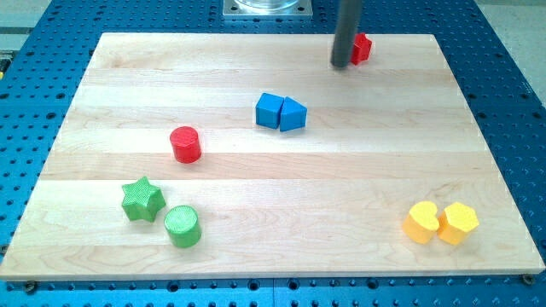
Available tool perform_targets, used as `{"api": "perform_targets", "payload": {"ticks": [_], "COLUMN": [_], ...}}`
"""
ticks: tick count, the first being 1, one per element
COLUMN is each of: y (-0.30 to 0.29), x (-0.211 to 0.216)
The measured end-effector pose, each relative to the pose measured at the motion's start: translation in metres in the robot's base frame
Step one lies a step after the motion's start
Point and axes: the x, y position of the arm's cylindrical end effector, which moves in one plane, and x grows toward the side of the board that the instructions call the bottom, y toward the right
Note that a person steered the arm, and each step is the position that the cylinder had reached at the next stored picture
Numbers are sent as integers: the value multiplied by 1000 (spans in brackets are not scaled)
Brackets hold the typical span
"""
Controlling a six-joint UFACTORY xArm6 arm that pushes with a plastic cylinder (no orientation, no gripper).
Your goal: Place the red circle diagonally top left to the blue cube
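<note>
The red circle (185,144) is a short red cylinder left of the board's middle. The blue cube (270,110) sits up and to its right, near the board's centre, touching a second blue block (293,114) with a wedge-like shape on its right. My tip (342,64) is at the view's top, well to the upper right of the blue cube and far from the red circle. It stands right beside a small red block (362,48) at the board's top edge, partly hidden behind the rod.
A green star (142,199) and a green cylinder (182,226) lie at the lower left. Two yellow blocks (421,223) (459,223) touch each other at the lower right. The wooden board (102,94) lies on a blue perforated table.
</note>
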Motion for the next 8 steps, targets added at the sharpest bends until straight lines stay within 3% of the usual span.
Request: {"api": "perform_targets", "payload": {"ticks": [2, 3, 4, 5, 7, 8], "y": [65, 40, 43, -57, -212, -270], "x": [-17, 26, 148, 182, 209, 168]}}
